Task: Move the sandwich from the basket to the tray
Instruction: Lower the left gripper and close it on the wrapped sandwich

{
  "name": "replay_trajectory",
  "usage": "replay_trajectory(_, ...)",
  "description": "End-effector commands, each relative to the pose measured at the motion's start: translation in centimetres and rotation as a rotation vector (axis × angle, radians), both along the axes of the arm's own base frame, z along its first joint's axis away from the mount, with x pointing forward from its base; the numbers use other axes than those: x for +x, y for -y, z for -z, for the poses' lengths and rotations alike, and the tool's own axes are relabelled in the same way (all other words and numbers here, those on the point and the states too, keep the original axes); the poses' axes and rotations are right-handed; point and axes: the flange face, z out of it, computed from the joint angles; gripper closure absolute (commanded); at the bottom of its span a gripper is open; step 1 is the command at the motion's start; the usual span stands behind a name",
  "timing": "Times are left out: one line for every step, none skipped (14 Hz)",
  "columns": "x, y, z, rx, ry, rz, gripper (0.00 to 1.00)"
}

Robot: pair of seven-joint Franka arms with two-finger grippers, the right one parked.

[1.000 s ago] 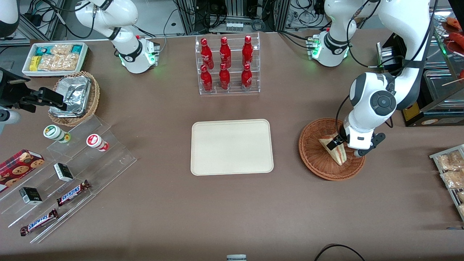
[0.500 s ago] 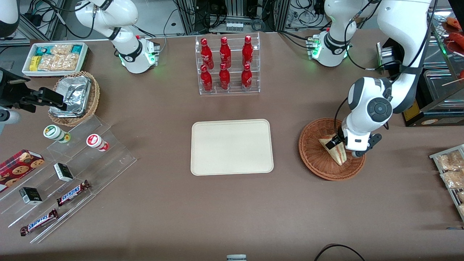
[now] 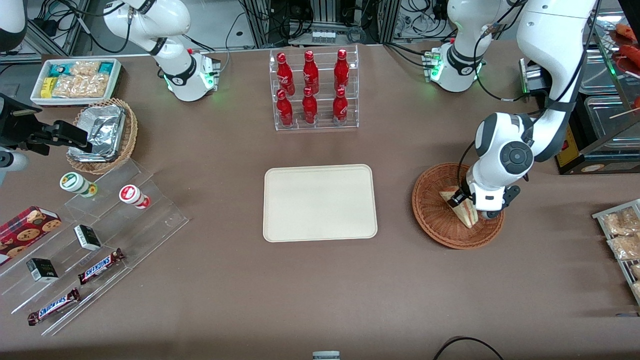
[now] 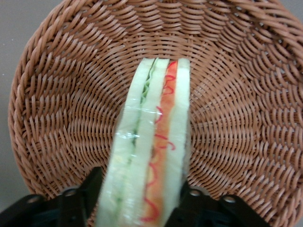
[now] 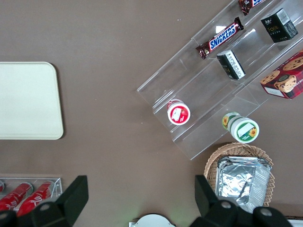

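Note:
The sandwich (image 3: 469, 216), a clear-wrapped wedge of pale bread with red-orange and green layers, stands on edge in the round reddish-brown basket (image 3: 430, 220). My gripper (image 3: 457, 198) is down inside the basket, over the sandwich end that lies farther from the front camera. In the left wrist view the sandwich (image 4: 151, 142) runs between the two black fingers (image 4: 90, 189), which press on both its bread faces; the gripper (image 4: 141, 185) is shut on it, with the basket (image 4: 71, 94) weave all around. The cream-white tray (image 3: 320, 202) lies flat at the table's middle, apart from the basket.
A clear rack of red bottles (image 3: 312, 90) stands farther from the front camera than the tray. Packed snacks (image 3: 622, 235) lie at the working arm's end. A tan foil basket (image 3: 102, 135), a white snack box (image 3: 75, 80) and clear steps (image 3: 100, 240) with bars sit toward the parked arm's end.
The arm's elbow and wrist have swung a little toward the tray and the gripper has shifted slightly along the sandwich. The sandwich rests in the same spot in the basket.

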Motion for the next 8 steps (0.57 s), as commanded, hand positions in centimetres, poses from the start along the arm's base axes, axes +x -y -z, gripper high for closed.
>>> replay_trajectory(0.9, 0.2, -2.3, 0.021, 0.009, 0.0, 1.0)
replay_trajectory(1.6, 0.3, -3.6, 0.031, -0.005, 0.004, 1.0)
replay_trajectory(2.5, 0.5, -5.5, 0.04, -0.026, 0.008, 1.0)
replay_trajectory(3.4, 0.9, -7.5, 0.044, -0.049, 0.018, 1.0)
replay_trajectory(4.2, 2.2, -9.4, 0.047, -0.062, 0.037, 1.0)
replay_trajectory(4.8, 2.4, -10.7, 0.048, -0.063, 0.04, 1.0)
replay_trajectory(5.3, 3.5, -11.6, 0.045, -0.063, 0.054, 1.0)
replay_trajectory(5.4, 4.6, -12.3, 0.042, -0.057, 0.074, 1.0)
